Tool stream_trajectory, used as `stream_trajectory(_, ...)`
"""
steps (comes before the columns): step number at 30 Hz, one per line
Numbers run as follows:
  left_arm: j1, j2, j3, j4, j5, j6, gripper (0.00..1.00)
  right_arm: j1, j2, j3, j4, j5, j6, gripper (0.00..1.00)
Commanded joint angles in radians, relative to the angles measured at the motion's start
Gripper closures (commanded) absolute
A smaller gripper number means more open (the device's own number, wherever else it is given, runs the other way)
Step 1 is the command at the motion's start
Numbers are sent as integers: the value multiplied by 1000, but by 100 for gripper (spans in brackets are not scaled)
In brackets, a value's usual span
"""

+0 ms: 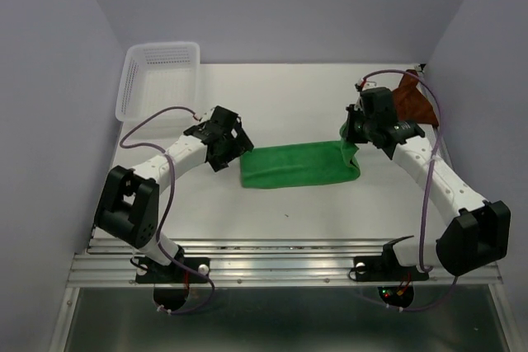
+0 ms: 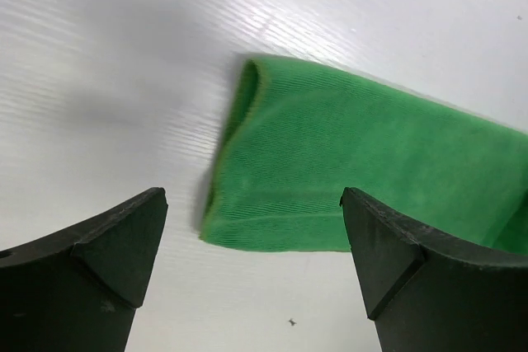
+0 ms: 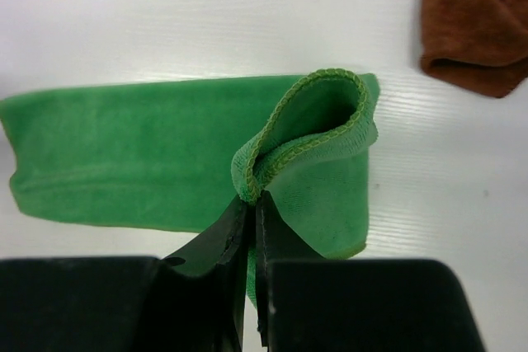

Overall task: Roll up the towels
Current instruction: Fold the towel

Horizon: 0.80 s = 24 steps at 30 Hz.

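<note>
White table [image 1: 313, 204] bears a basket [image 1: 158, 80] far left, brown towel [image 1: 412, 101] near green towel [image 1: 297, 166]

The top external camera looks steeply down from high at the near edge, taking in the whole tabletop [image 1: 313, 212]. The left wrist camera peers close past the left tool [image 2: 252, 195]; the right wrist camera does so past the right tool [image 3: 254, 202]. All 3 views share the green towel [image 1: 297, 166], the left wrist view catching only 1 end.
</note>
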Motion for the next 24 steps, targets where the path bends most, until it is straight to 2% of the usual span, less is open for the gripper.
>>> stream_trajectory(1, 57, -78, -94, 12, -38, 40, 1, 41, 14, 34, 65, -66, 93, 99)
stream_trajectory(2, 87, -87, -131, 18, -25, 44, 1, 53, 14, 26, 76, -112, 102, 99)
stream_trajectory(6, 141, -108, -203, 64, 17, 78, 1, 101, 14, 29, 116, -138, 151, 99)
stream_trajectory(22, 143, -90, -219, 133, 61, 121, 3, 283, 103, 146, 141, -146, 182, 99)
stream_trajectory(24, 143, -79, -216, 141, 103, 127, 3, 306, 132, 166, 145, -147, 182, 99)
